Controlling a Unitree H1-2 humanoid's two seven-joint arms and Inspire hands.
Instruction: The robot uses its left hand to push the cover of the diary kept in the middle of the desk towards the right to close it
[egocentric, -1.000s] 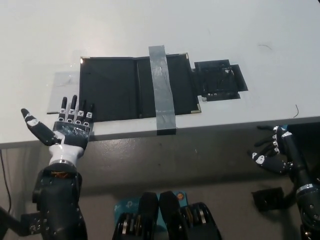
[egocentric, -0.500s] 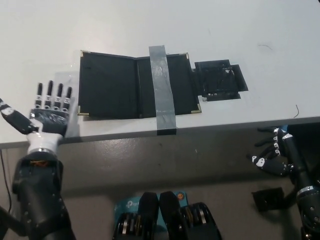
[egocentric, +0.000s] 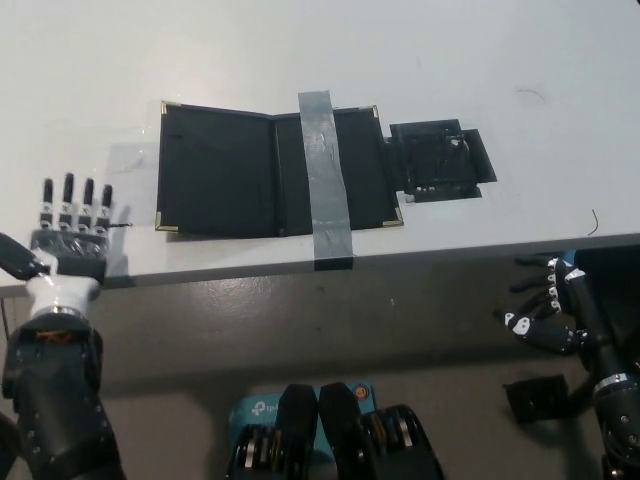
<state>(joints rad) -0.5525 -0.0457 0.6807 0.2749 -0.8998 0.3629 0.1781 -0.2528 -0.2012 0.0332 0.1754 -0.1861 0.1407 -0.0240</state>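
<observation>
A black diary (egocentric: 230, 172) lies open and flat in the middle of the white desk (egocentric: 300, 50), with small metal corners. A strip of grey tape (egocentric: 324, 180) holds its right half to the desk. My white left hand (egocentric: 68, 240) is open at the desk's front left, fingers straight and pointing away from me. It is well left of the diary's left cover and touches nothing of it. My black right hand (egocentric: 545, 310) rests below the desk edge at the lower right, fingers loosely curled and empty.
A black taped patch (egocentric: 438, 160) lies on the desk just right of the diary. A clear plastic sheet (egocentric: 135, 162) shows under the diary's left side. The desk's front edge (egocentric: 400, 255) runs across the picture.
My left hand has moved left and slightly toward me, away from the diary's left cover. The diary stays open, but its left cover has shifted a little. The right hand has hardly moved.
</observation>
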